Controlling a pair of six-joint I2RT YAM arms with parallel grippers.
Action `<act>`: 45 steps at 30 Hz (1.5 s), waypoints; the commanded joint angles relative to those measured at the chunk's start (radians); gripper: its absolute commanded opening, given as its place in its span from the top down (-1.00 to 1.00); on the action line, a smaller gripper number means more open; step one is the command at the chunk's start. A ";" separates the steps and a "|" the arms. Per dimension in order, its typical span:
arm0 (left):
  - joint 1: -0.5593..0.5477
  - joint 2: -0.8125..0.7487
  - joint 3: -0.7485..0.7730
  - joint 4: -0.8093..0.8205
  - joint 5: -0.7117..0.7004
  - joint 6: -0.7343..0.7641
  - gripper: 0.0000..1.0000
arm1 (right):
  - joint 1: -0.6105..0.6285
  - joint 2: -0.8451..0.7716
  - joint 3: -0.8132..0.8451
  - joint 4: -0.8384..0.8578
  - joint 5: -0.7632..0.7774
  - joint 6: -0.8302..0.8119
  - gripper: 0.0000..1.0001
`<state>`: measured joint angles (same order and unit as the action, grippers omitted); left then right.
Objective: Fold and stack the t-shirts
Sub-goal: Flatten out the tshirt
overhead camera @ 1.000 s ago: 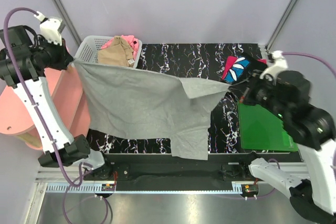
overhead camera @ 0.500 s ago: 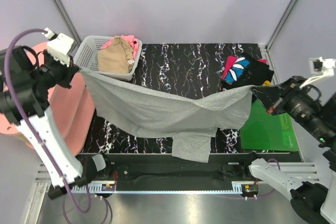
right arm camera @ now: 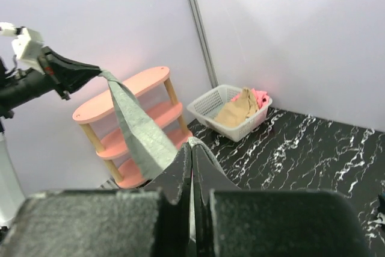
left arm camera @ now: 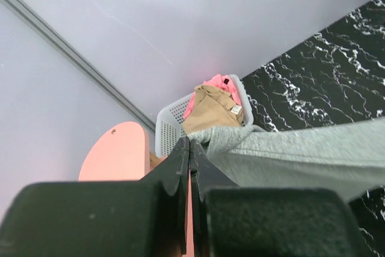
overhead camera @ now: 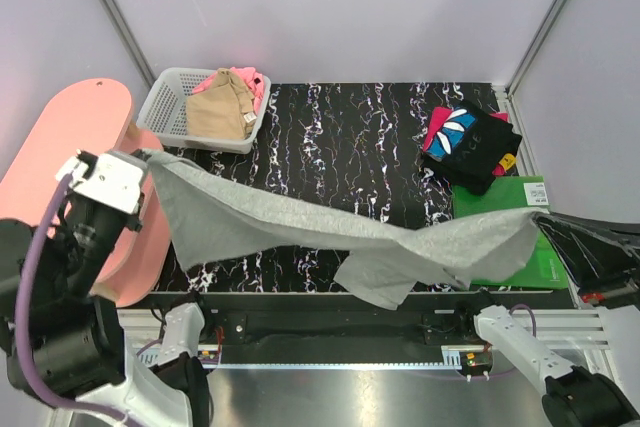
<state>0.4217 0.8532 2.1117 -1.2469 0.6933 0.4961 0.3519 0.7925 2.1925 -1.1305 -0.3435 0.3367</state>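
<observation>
A large light-grey cloth t-shirt (overhead camera: 300,217) sags between the left gripper (overhead camera: 148,157) and right gripper (overhead camera: 543,219), both pinched on it, over a black white-veined tabletop (overhead camera: 350,127) within lilac walls (overhead camera: 330,7).

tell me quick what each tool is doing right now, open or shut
left tool: closed, holding one end of the grey t-shirt
right tool: closed, holding the other end of the same grey t-shirt
</observation>
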 commanded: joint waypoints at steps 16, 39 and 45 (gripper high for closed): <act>-0.018 0.302 -0.099 0.394 0.074 -0.679 1.00 | -0.025 0.316 -0.112 0.164 0.339 -0.107 1.00; -0.529 0.324 0.239 0.238 -0.758 -0.410 1.00 | 0.124 0.464 0.212 0.181 0.445 -0.079 1.00; -0.531 0.184 0.240 0.184 -0.773 -0.406 1.00 | 0.122 0.298 0.150 0.144 0.347 -0.035 1.00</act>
<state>-0.1089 1.0107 2.3566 -1.0164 -0.0387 0.0711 0.4725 1.1076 2.3714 -1.0054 0.0845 0.2569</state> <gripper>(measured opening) 0.005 0.010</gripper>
